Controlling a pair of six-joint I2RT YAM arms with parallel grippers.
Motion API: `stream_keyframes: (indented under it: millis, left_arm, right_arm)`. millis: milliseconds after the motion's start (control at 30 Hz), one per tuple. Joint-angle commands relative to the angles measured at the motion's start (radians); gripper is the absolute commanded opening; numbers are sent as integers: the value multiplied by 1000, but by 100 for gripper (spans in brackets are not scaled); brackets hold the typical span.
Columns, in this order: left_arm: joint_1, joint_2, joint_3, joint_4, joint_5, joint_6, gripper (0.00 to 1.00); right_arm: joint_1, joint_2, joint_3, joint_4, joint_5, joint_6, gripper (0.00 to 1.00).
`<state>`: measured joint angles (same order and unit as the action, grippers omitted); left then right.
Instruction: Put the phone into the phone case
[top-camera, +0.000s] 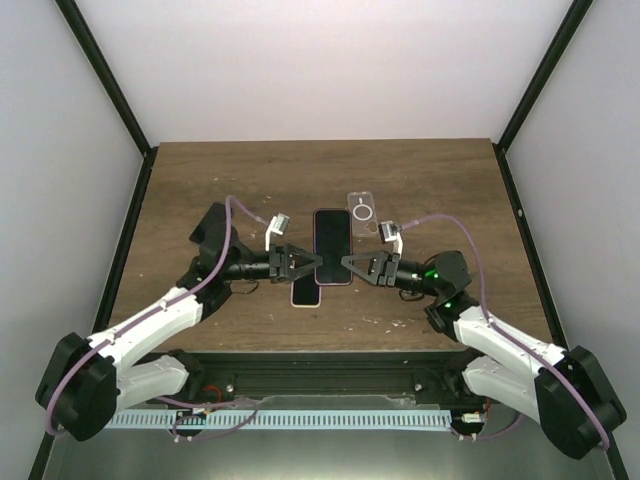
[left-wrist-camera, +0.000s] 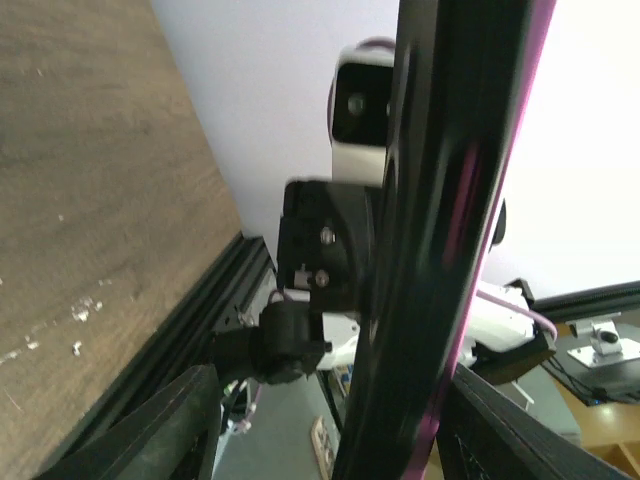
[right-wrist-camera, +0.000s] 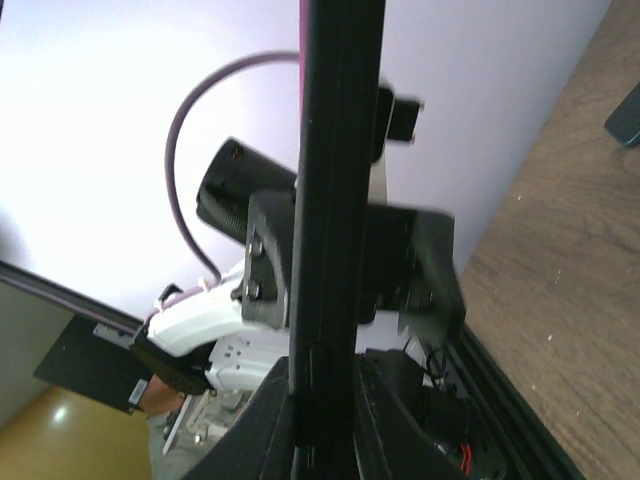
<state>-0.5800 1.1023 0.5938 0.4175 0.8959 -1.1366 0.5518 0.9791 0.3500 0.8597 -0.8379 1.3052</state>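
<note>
A black phone with a pink rim (top-camera: 332, 247) is held above the table's middle, between my two grippers. My right gripper (top-camera: 349, 265) is shut on its right edge. In the right wrist view the phone (right-wrist-camera: 335, 150) stands edge-on, and both fingers of the right gripper (right-wrist-camera: 325, 435) press against it. My left gripper (top-camera: 306, 263) is open at the phone's left edge. In the left wrist view the phone (left-wrist-camera: 440, 200) runs between the spread fingers of the left gripper (left-wrist-camera: 345, 430), closer to the right one. A clear phone case with a ring (top-camera: 361, 212) lies flat just behind the phone.
A flat pink-rimmed slab (top-camera: 306, 290) lies on the wooden table (top-camera: 200, 190) under the left gripper. White walls and black frame posts (top-camera: 105, 75) close in the table. A black rail (top-camera: 330, 365) runs along the near edge.
</note>
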Motion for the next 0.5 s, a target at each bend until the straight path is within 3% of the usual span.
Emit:
stream_keyframes:
  millis: [0, 133, 267, 467]
  left_arm:
    - [-39, -5, -19, 22, 16, 2, 58]
    - [-41, -8, -17, -3, 6, 18, 40]
    - [-40, -4, -2, -57, -4, 45, 2]
    - [-38, -2, 79, -284, -44, 156, 0]
  right_arm:
    - [4, 13, 68, 127, 92, 14, 1]
    - [3, 28, 57, 133, 108, 17, 1]
    - [3, 16, 48, 97, 123, -8, 1]
    - [4, -25, 71, -66, 131, -116, 1]
